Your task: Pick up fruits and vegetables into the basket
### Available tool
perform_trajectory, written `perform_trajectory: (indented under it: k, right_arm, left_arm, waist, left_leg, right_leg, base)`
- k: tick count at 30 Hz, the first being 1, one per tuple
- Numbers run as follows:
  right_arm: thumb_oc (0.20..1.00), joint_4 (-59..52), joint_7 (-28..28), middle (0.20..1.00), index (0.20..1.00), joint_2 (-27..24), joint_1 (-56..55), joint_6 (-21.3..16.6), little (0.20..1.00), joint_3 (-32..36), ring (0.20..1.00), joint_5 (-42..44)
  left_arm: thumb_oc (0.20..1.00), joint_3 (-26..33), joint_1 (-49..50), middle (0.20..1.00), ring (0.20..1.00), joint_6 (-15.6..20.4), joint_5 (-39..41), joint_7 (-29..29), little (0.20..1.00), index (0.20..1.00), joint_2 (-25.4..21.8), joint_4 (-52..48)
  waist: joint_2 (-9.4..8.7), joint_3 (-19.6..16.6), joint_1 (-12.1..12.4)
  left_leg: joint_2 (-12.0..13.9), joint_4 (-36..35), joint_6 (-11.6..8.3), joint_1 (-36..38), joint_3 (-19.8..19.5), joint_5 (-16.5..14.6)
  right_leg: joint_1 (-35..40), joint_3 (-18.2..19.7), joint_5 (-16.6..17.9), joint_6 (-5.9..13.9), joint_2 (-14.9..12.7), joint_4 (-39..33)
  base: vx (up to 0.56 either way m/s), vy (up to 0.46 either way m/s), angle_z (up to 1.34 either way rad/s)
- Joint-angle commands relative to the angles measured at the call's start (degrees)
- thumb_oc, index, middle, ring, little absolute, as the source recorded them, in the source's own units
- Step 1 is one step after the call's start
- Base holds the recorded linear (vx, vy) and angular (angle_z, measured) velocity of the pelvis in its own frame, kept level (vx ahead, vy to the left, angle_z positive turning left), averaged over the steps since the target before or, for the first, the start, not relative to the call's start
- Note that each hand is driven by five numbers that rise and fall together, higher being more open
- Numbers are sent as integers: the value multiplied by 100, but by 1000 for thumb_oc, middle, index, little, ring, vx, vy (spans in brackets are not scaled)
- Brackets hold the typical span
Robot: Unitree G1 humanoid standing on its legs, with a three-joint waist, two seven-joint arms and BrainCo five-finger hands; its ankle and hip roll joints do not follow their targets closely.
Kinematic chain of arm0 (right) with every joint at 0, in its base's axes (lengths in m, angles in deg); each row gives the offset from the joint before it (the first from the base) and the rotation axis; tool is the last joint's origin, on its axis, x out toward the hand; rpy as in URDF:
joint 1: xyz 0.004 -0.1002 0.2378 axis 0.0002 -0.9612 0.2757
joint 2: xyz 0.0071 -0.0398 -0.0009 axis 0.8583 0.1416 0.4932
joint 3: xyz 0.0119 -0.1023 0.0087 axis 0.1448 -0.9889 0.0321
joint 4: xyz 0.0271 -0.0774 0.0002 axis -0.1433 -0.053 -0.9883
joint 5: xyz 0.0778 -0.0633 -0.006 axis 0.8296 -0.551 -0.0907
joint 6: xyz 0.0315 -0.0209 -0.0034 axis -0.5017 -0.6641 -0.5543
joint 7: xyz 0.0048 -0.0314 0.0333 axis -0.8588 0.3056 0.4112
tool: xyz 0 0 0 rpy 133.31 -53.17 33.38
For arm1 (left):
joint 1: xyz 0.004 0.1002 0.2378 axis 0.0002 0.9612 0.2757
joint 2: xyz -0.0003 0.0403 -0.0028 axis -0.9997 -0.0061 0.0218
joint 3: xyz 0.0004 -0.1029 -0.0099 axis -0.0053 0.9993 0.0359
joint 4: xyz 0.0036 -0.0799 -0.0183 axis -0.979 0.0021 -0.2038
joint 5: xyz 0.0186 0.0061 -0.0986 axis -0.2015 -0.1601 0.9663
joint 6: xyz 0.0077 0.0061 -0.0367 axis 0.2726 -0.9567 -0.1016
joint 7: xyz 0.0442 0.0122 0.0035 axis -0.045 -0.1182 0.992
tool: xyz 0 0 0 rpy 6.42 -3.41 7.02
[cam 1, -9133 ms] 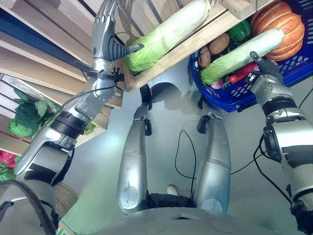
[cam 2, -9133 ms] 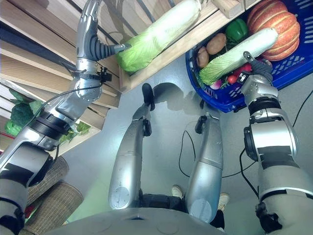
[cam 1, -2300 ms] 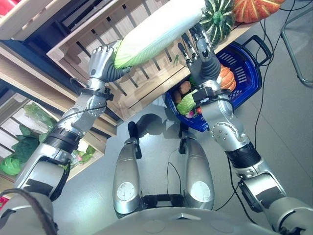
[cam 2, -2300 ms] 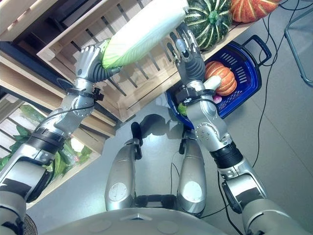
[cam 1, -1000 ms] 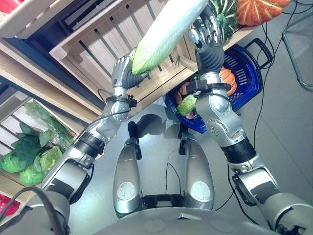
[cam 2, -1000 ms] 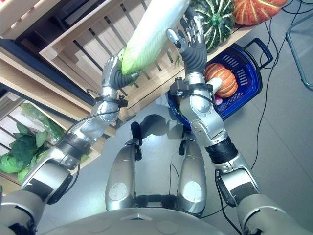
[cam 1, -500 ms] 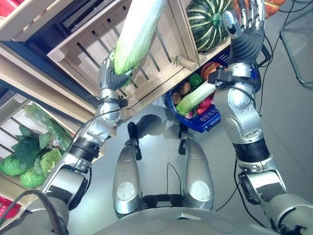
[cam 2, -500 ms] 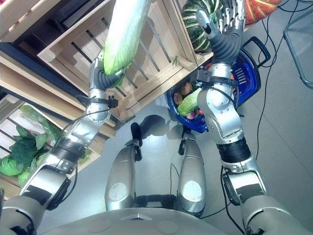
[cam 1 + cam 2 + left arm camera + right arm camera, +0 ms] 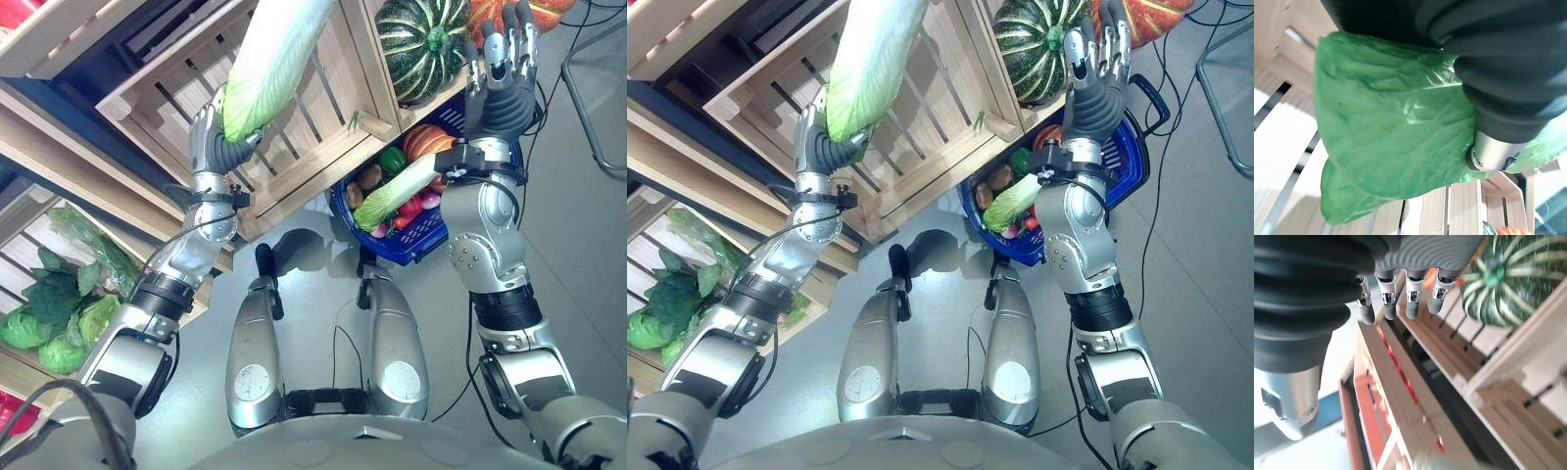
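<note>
While gripped, long cabbage [image 9: 275,61] crinkles.

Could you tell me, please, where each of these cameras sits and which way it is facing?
Left eye view: on the head, looking down; left hand grips the cabbage at the wooden crate; right hand raised open above the blue basket.
Right eye view: beside it, the same scene, with the green striped squash.
Left wrist view: on the left wrist, along that hand, close on cabbage leaves.
Right wrist view: on the right wrist, past straight fingers toward the squash.
Shared: both eye views show both hands, cabbage and basket.
</note>
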Motion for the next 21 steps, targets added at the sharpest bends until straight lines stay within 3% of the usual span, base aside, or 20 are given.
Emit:
perform_trajectory:
  k: [1,11,21]
  right_arm:
    - [1000,-280,-500,1000,1000,-40,238,-227,1000,46,1000,267]
    - [1000,-153,-785,1000,1000,68,570,24,1000,-196,1000,774]
    - [1000,33,-1188,1000,1000,300,721,166,1000,-435,1000,1934]
  left_arm:
    - [200,-11,-238,200,200,378,-536,81,200,200,-287,-704]
    - [200,-419,-469,200,200,315,-1328,-111,200,200,-456,-875]
    - [200,-757,-753,200,200,408,-1762,-19,200,200,-492,-1001]
  waist:
    - [-193,-463,-8]
    - [-181,-466,77]
    - [-217,-456,149]
  left_leg:
    - [-216,133,220,44,137,-148]
    - [-250,96,228,62,94,-161]
    - [-269,72,238,59,68,-160]
  right_leg:
    - [359,238,-190,236,-134,22]
    - [361,180,-189,255,-162,21]
    - [364,122,-171,281,-189,14]
  base:
    - [0,0,0]
    - [3,-6,3]
    - [0,-4,2]
